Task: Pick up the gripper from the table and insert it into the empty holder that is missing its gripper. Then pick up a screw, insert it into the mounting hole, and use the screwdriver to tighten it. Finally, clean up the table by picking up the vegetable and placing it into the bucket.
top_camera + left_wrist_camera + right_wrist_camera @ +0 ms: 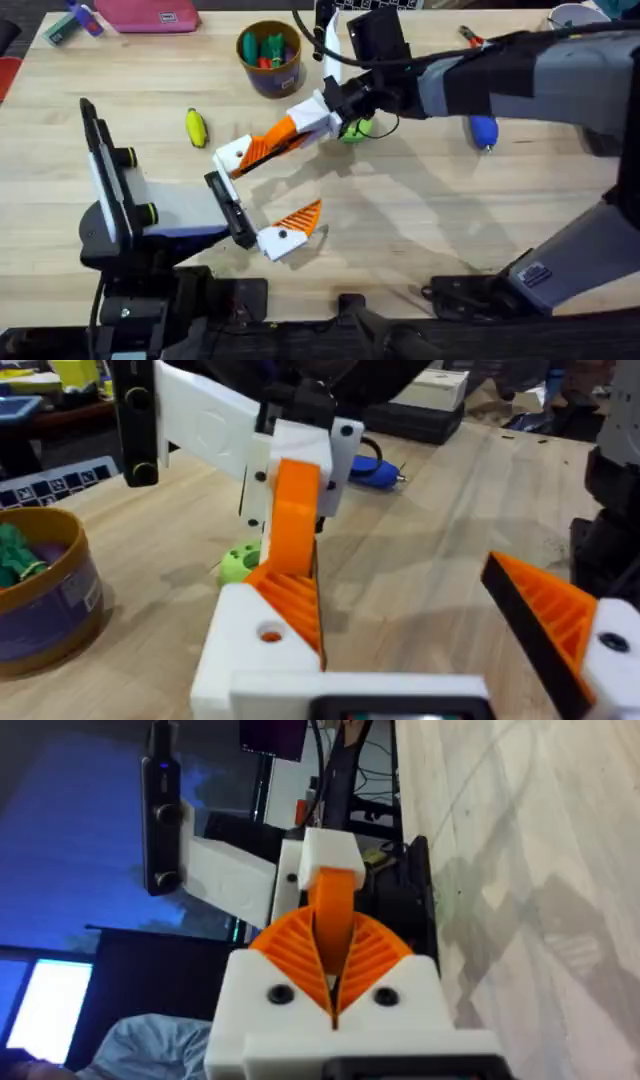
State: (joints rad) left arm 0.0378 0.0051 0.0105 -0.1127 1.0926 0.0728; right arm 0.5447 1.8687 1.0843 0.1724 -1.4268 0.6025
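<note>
right end effector — clamped on gripper

The right hand reaches across the middle of the surface, closed on the gripper, which meets the left hand at one of its fingers. The vegetable lies to the left of both hands, apart from them. The bucket stands beyond them, farther from the bases. The screwdriver lies well to the right of the right hand.
</note>
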